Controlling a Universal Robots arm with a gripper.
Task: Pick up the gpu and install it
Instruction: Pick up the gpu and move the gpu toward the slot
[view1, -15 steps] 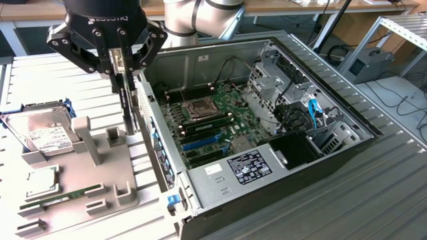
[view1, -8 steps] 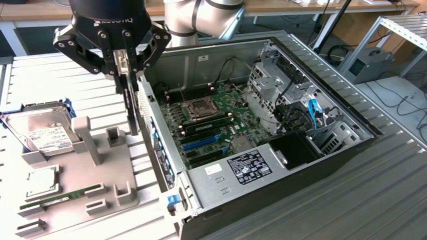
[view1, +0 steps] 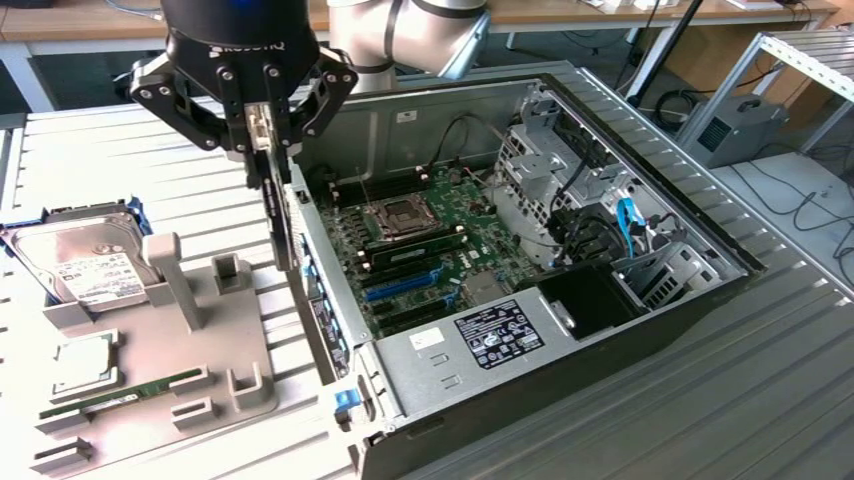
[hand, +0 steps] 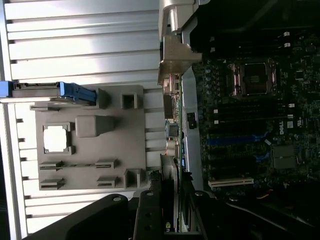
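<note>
Claw: the claw (view1: 260, 140) hangs from the arm above the rear corner of the open computer case (view1: 601, 380), its fingers partway closed and clamped on the top edge of the gpu.
Gpu: the gpu (view1: 278, 210) hangs straight down from the claw, seen edge-on as a thin dark strip. It is in the air along the case's rear wall, on the exterior view's left of the case. It is not seated in any slot.
Case: it lies on its side on the desk (view1: 747, 400) with the side panel off, so the inside faces up.
Motherboard: the green motherboard (view1: 447, 235) lies flat on the floor of the case. The bare processor socket (view1: 400, 215) is toward the far end of the case, and the blue expansion slots (view1: 400, 283) are nearer the end with the white label.
Holder tray: a grey moulded tray (view1: 147, 345) lies on the desk, on the exterior view's left of the case and just beside it.
Hard drive: the silver hard drive (view1: 87, 265) with a white label sits at the tray's edge, on the side away from the case.
Processor: a square silver chip (view1: 83, 365) lies in a tray recess, well apart from the case.
RAM stick: the long narrow green RAM stick (view1: 127, 392) lies in the tray beside the chip.
</note>
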